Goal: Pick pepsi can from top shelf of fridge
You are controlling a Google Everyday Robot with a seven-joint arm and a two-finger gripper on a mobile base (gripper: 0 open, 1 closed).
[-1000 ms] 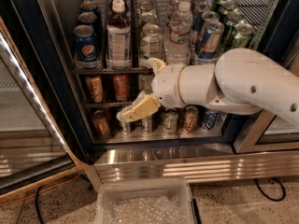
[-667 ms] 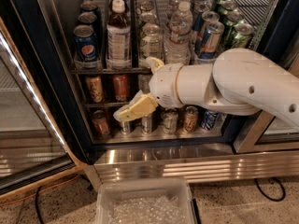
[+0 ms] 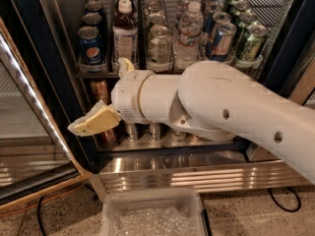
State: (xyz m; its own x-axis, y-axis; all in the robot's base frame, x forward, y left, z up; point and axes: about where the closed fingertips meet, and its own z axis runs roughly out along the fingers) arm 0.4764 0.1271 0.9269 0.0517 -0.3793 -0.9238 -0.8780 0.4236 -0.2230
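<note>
Dark blue pepsi cans stand in a row at the left end of the top shelf [image 3: 98, 74] of the fridge [image 3: 59, 82]; the front pepsi can [image 3: 90, 45] shows its round emblem. My gripper [image 3: 110, 93] hangs in front of the lower racks, below and slightly right of that can, outside the shelf. One cream finger [image 3: 96, 122] points down-left and the other fingertip [image 3: 126, 66] sticks up near the shelf rail. The fingers stand apart and hold nothing. My white arm hides most of the lower racks.
Bottles [image 3: 125, 33] and a jar [image 3: 159, 45] stand right of the pepsi cans, then silver-blue-red cans [image 3: 221, 41] and green cans [image 3: 252, 42]. The open glass door [image 3: 29, 132] is at left. A clear plastic bin [image 3: 152, 215] sits on the floor below the ribbed steel base [image 3: 197, 173].
My arm has swung left and lower in the view; the gripper now sits further left, under the pepsi cans. The cans have not moved.
</note>
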